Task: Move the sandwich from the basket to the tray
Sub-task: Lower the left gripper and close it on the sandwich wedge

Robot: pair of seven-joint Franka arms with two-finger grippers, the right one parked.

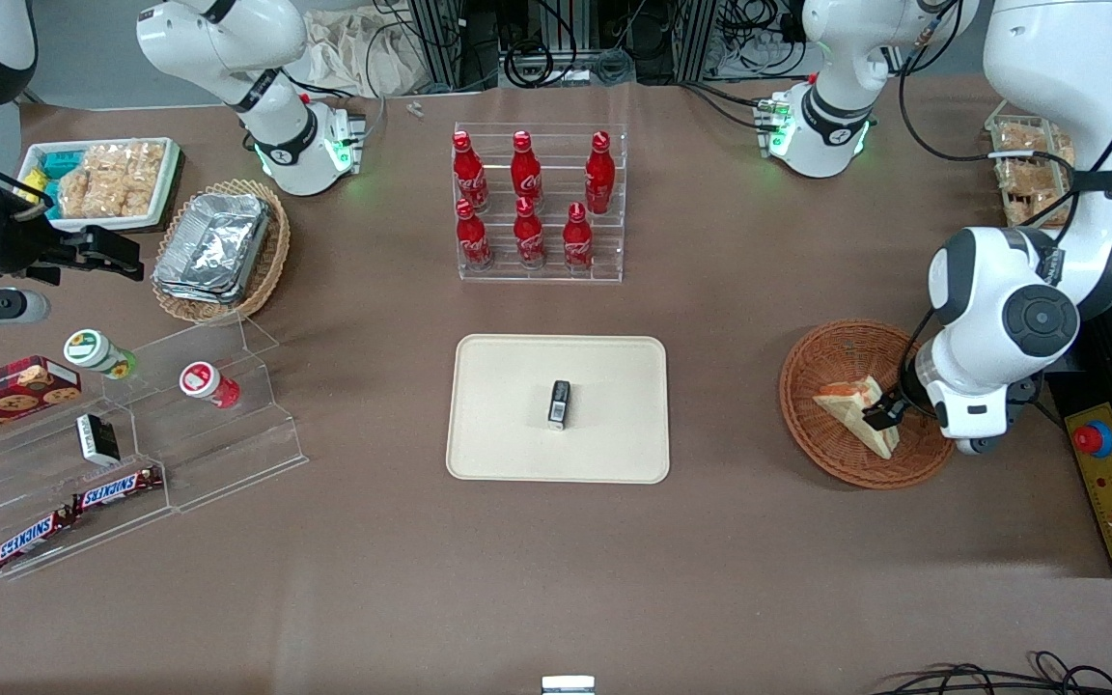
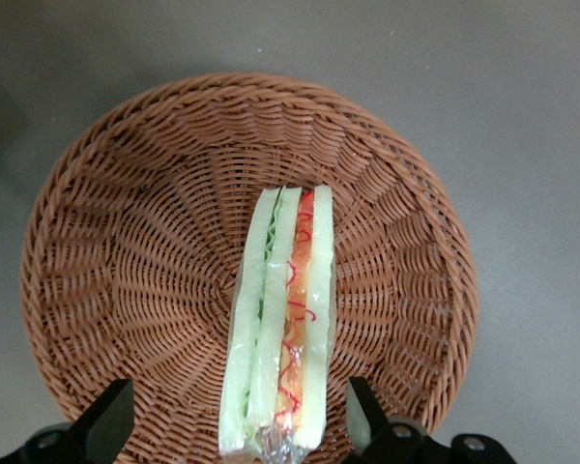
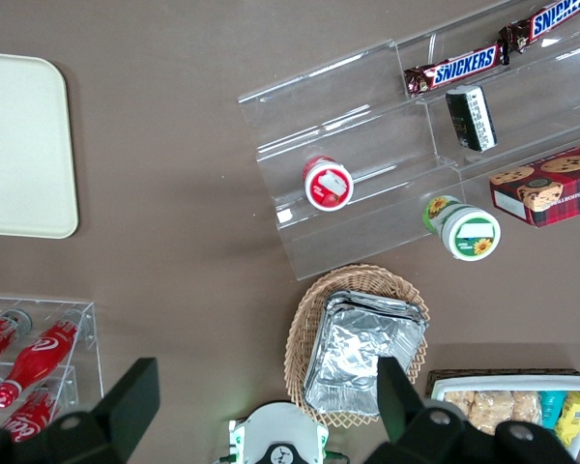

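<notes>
Triangular wedge sandwich (image 2: 280,324) of pale white bread, with green and orange-red filling showing at its cut edge, stands on edge in the round reddish-brown woven wicker basket (image 2: 126,222), wrapped in clear film. The basket sits on the brown bench (image 1: 710,541) toward the working arm's end.

Tool (image 1: 879,417) is low over the basket, fingers (image 2: 106,420) spread wide, one on each side of the sandwich and apart from the bread. It holds nothing.

My read: light, soft, easily crushed. The film looks slippery. I would close across the two bread faces at the wedge's thick part, with only gentle pressure, so the filling is not squeezed out.

Target, the flat rectangular cream-beige tray (image 1: 508,386), lies mid-bench, well apart from the basket. A small dark box (image 1: 559,403) already sits at its centre; I should set down beside it.
</notes>
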